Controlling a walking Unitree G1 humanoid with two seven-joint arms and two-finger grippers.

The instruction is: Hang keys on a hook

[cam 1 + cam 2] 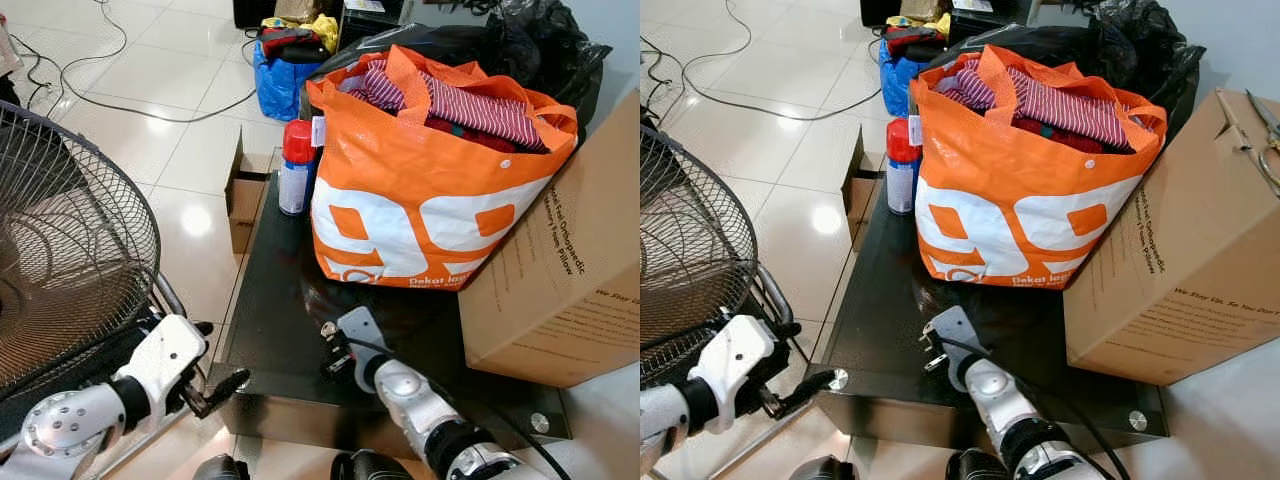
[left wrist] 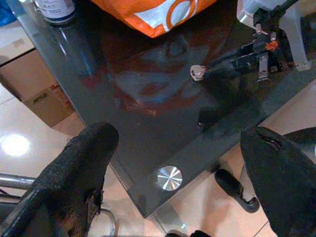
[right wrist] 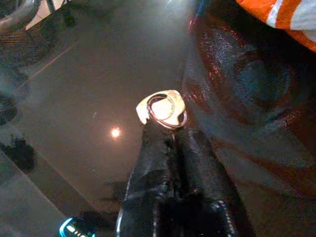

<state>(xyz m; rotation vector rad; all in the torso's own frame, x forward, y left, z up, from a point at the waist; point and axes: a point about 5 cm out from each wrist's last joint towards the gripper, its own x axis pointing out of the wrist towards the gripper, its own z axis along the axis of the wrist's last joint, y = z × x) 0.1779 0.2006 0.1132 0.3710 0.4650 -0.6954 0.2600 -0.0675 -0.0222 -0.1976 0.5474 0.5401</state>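
Observation:
A small silver key with a ring (image 3: pixel 160 108) is pinched at the tip of my right gripper (image 3: pixel 168 131), which is shut on it. Gripper and key (image 1: pixel 328 328) hover just over the front part of a black glass table (image 1: pixel 270 290). The left wrist view shows the same key (image 2: pixel 198 72) held out over the dark glass. My left gripper (image 1: pixel 215 358) is open beside the table's front left corner, its two black fingers (image 2: pixel 84 163) spread wide with nothing between them.
A full orange bag (image 1: pixel 420 190) and a red-capped spray can (image 1: pixel 296 165) stand at the back of the table. A large cardboard box (image 1: pixel 570 270) is on the right, and a fan cage (image 1: pixel 60 250) on the left. A small carton (image 1: pixel 243 200) and cables lie on the tiled floor.

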